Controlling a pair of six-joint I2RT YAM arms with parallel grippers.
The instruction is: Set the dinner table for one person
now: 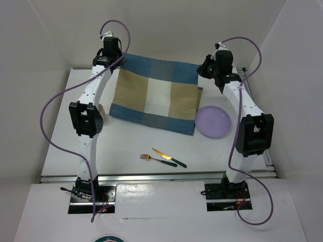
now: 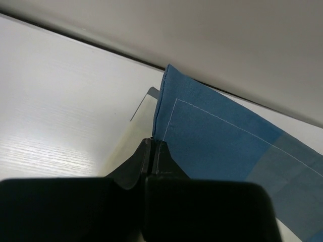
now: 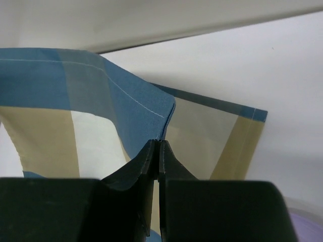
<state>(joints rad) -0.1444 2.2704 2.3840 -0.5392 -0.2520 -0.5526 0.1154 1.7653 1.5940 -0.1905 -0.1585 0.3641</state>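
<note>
Left gripper [image 2: 153,143] and right gripper [image 3: 155,143] each clamped a far corner of the checked placemat [image 1: 156,96]; probably to spread it flat on the dinner table [image 1: 126,146].

The white tabletop [image 1: 126,146] carries a metal rail [image 1: 151,176] along its near edge. Taking its middle as the dial's centre, a blue-and-tan checked placemat [image 1: 156,96] spreads from the centre toward 12 o'clock. The cloth's near edge rests on the surface and its far edge is raised off it. At 3 o'clock lies a lilac plate [image 1: 213,122], just beside the cloth's near right corner. At 6 o'clock a fork [image 1: 154,159] and a knife [image 1: 169,158] lie side by side, gold ends pointing toward 10 o'clock. At 9 o'clock stands a small tan cup [image 1: 100,108], mostly hidden.
</note>
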